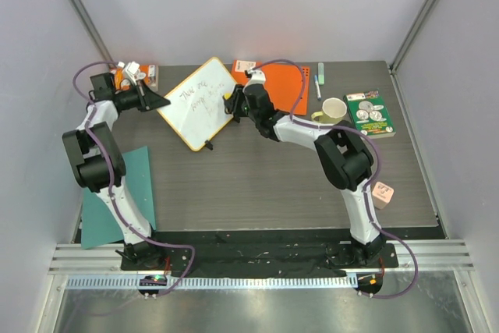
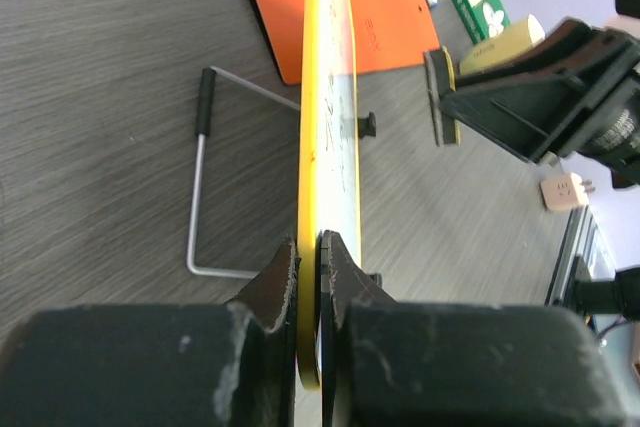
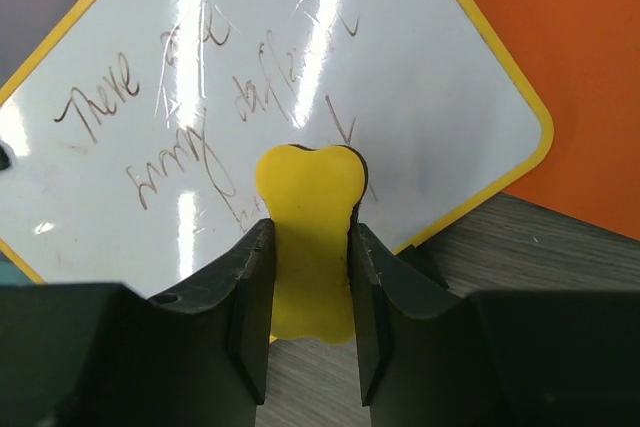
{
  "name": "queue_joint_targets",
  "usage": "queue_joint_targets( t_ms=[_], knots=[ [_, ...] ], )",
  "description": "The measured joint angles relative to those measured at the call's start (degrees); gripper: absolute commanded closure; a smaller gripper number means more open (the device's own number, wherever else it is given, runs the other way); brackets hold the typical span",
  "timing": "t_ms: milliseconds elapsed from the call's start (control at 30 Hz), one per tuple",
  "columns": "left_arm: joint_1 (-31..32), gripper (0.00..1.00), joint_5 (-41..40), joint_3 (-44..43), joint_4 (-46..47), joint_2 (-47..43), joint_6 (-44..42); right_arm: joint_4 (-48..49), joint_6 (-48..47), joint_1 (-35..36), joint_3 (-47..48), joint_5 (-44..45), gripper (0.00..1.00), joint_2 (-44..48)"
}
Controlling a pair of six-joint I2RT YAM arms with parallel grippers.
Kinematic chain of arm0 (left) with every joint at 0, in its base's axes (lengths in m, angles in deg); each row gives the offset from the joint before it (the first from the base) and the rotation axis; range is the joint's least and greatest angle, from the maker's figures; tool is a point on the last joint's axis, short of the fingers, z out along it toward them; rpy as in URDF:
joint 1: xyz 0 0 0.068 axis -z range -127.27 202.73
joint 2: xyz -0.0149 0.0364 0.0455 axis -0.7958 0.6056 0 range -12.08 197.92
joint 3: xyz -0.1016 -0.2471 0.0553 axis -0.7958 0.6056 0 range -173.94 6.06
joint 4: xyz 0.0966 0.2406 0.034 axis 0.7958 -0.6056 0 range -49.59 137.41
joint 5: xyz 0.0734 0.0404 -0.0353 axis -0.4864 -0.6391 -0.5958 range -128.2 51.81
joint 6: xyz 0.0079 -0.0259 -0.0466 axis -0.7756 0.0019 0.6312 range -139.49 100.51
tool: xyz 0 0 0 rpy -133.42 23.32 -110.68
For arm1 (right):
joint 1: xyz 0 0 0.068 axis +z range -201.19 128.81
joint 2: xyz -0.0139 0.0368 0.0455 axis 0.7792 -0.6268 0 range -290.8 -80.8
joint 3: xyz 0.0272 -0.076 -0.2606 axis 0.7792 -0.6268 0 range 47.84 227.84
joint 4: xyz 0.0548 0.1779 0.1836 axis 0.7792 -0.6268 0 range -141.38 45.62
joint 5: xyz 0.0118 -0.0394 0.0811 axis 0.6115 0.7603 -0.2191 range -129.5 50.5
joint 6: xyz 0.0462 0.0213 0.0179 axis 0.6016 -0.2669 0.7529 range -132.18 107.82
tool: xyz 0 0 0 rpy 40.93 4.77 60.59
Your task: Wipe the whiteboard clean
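The whiteboard point(image 1: 199, 103) has a yellow rim and dark handwriting, and sits cornerwise at the back of the table. My left gripper point(image 1: 160, 101) is shut on its left corner. In the left wrist view the board point(image 2: 318, 127) runs edge-on, with both jaws of the left gripper point(image 2: 308, 247) pressed on the rim. My right gripper point(image 1: 232, 104) is shut on a yellow eraser point(image 3: 308, 182) at the board's right side. In the right wrist view the gripper point(image 3: 310, 229) faces the written board point(image 3: 400, 77). A small gap separates the eraser point(image 2: 441, 97) from the board's face.
A wire stand point(image 2: 198, 197) lies behind the board. An orange sheet point(image 1: 284, 83), a marker point(image 1: 318, 83), a mug point(image 1: 334, 109) and a green book point(image 1: 369, 113) lie at the back right. A teal sheet point(image 1: 117, 193) is near left and a pink block point(image 1: 382, 193) near right.
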Motion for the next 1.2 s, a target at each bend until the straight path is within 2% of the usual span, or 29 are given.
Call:
queue_joint_targets(
  t_ms=[233,600,867,1200],
  knots=[
    [0.2,1.0,-0.3,-3.8,-10.9,0.0,-9.7,1.9,-1.7,0.0,3.5,0.8,0.99,-5.8],
    [1.4,1.0,-1.3,-7.3,-20.3,0.0,-19.3,5.1,-6.8,2.6,7.4,8.7,0.99,-11.0],
    [2.6,1.0,-2.6,-8.0,-21.5,-0.4,-20.5,6.3,-9.7,7.6,13.7,10.1,0.99,-13.5],
    [3.1,1.0,-4.9,-7.6,-18.8,-0.4,-15.7,6.6,-12.4,10.4,20.5,17.0,0.99,-17.5]
  ],
)
